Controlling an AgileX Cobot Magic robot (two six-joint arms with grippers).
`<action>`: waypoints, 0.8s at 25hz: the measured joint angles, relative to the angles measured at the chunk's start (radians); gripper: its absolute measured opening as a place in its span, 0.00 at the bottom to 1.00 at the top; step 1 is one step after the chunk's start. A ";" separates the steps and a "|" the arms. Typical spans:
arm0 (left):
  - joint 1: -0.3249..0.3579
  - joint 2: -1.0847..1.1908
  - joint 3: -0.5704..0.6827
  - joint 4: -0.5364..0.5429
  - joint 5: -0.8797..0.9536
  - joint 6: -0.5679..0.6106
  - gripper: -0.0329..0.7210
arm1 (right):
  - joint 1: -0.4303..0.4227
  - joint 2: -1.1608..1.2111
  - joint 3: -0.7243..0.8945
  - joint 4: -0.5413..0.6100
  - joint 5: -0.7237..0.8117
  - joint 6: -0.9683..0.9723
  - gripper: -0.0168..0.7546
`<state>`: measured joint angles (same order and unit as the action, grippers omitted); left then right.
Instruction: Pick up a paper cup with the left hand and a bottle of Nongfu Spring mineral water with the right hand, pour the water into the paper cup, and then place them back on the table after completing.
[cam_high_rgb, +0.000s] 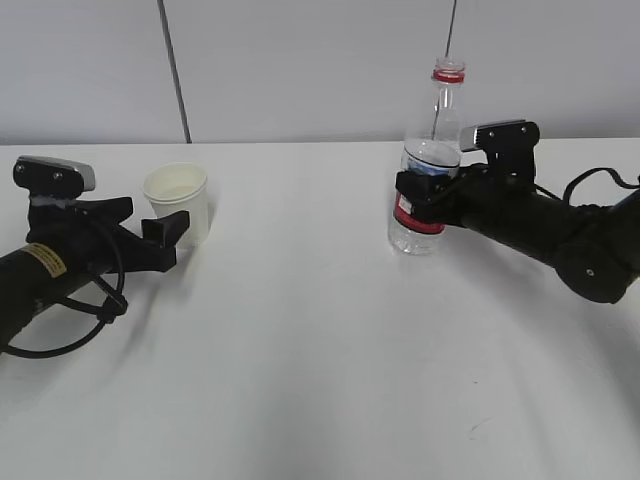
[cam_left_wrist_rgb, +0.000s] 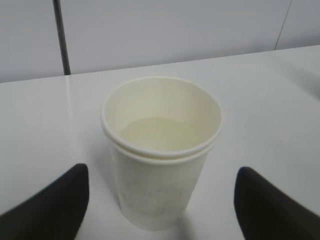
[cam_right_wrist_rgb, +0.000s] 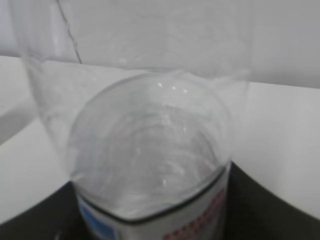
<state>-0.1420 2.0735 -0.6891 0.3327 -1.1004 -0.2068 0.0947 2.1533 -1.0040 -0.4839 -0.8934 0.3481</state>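
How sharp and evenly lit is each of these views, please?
Exterior view: sharp, soft arm shadows on the table. Left wrist view: paper cup fairly sharp, fingertips blurred. Right wrist view: bottle too close, soft, small glints on the water.

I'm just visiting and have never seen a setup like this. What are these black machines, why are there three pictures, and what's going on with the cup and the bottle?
They are two robot arms on a white table. One picture looks across the table; the other two come from cameras on each arm's wrist. The left hand has its fingers spread either side of a paper cup, not touching it. The cup stands upright with a little liquid inside. The right hand has its fingers around an uncapped water bottle, which stands upright.
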 joint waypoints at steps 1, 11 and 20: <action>0.000 0.000 0.000 0.002 -0.001 0.000 0.77 | 0.000 0.005 0.000 0.002 -0.002 -0.001 0.55; 0.000 0.000 0.000 0.011 -0.004 0.000 0.77 | 0.000 0.025 -0.005 0.023 -0.025 -0.049 0.55; 0.000 0.000 0.000 0.014 -0.019 0.000 0.77 | 0.000 0.035 -0.007 0.025 -0.049 -0.062 0.55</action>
<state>-0.1420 2.0735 -0.6891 0.3469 -1.1190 -0.2068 0.0947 2.1884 -1.0110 -0.4591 -0.9429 0.2859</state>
